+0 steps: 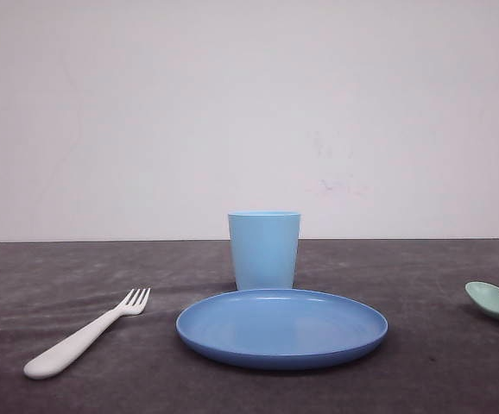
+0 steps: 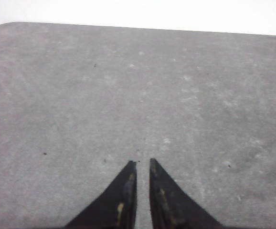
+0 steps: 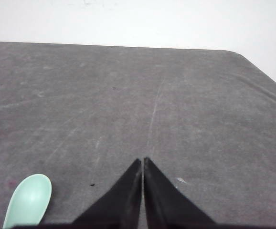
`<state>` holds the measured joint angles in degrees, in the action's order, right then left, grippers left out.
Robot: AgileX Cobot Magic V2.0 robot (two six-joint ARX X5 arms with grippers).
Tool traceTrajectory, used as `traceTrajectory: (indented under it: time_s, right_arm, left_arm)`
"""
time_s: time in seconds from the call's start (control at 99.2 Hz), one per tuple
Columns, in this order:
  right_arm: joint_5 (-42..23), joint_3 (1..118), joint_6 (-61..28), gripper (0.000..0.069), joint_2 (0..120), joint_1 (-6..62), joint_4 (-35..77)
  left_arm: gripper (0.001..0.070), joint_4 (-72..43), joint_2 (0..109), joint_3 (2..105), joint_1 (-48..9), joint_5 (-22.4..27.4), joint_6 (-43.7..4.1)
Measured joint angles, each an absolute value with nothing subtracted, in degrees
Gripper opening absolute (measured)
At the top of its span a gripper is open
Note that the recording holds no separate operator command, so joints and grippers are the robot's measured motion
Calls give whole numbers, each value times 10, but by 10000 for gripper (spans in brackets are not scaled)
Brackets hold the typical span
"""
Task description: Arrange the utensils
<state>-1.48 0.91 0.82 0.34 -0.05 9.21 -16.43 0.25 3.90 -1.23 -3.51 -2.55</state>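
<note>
While both arms hung back over bare tabletop (image 2: 80, 95), nothing had been picked up. The left gripper (image 2: 143, 164) showed its fingers nearly together, empty; the right gripper (image 3: 143, 162) was pinched closed, empty too. To my eye, whichever arm moved first should open up, then close across a handle. The white plastic fork (image 1: 81, 338) lay left of the round blue plate (image 1: 281, 329), tines pointing away toward the light blue cup (image 1: 264, 248). The mint-green plastic spoon (image 1: 495, 301) sat far right, just beside the right gripper, its handle out of sight.

fork (image 1: 84, 339) white | spoon (image 1: 496, 302) mint-green | cup (image 1: 264, 249) light blue | plate (image 1: 281, 328) blue
</note>
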Motion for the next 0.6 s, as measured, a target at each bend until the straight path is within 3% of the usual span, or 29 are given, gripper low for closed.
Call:
traceTrajectory:
  time_s: [0.161,0.373,0.605]
  right_arm:
    - [-12,9,20,6,3,-1,92]
    - [44,9,108,5,3,-1,96]
    - [46,9,161,5,3,-1,94]
  left_arm:
    - [23,-164,3,39,-12,-34,-32]
    - [23,-163,3,39,-12,-32,-98]
    - [22,-147,3,34,-12,-30,-134]
